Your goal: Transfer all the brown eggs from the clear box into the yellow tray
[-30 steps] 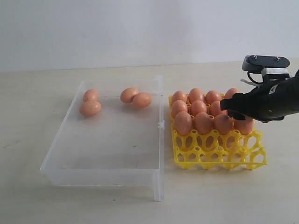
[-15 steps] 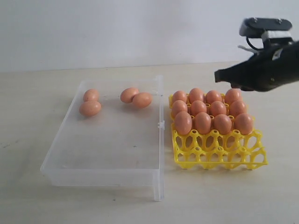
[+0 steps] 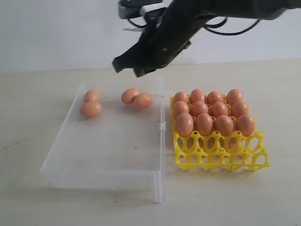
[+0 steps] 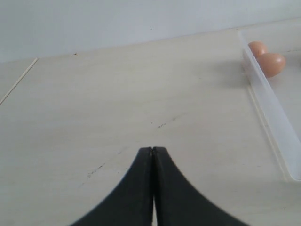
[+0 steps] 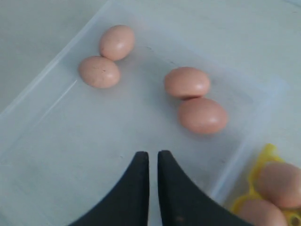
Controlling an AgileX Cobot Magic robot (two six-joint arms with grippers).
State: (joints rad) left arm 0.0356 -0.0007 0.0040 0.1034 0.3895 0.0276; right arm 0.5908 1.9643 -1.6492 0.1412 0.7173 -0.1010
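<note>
Yellow tray visible, fully in frame.

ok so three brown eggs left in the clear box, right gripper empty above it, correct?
Not three: the right wrist view shows four brown eggs in the clear box, lying as two touching pairs. The rest holds: the right gripper hovers empty above the box, jaws nearly together.

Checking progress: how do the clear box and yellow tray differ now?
The clear box is transparent with a flat floor; the yellow tray is an opaque lattice of cups. The clear box holds four loose eggs on their sides; the yellow tray holds twelve seated eggs, front cups empty. Both rest side by side on the table.
</note>
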